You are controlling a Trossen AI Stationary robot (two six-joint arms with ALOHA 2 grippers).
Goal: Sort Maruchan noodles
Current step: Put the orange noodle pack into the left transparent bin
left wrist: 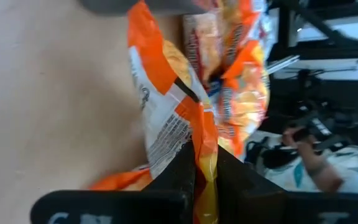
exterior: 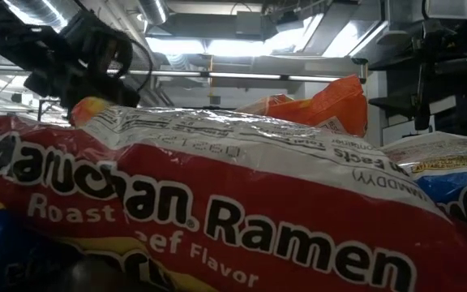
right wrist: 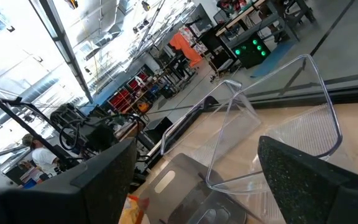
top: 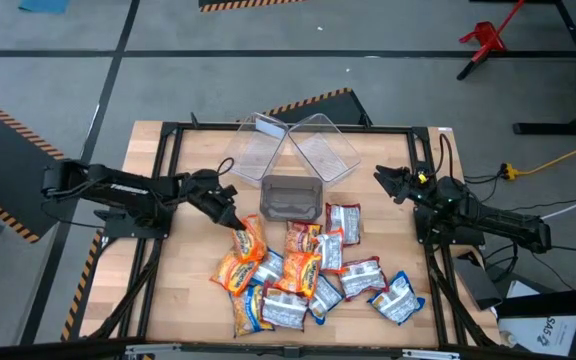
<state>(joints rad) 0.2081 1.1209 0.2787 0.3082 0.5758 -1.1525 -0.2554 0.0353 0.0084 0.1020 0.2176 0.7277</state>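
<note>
The left gripper (top: 234,222) pinches the crimped edge of an orange packet (top: 249,240) at the pile's ten o'clock corner, probably to peel it free of the noodle heap (top: 308,275). Three bins (top: 291,160) wait at twelve o'clock (all seemingly empty). The right gripper (top: 386,180) hovers wide open at three o'clock.

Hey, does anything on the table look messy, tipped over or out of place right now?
Yes. The noodle packets lie in a loose overlapping heap on the table's near half, none in a bin. Two clear bins stand upright, angled side by side, behind the grey one. The left hand pinches an orange packet at the heap's edge.
</note>
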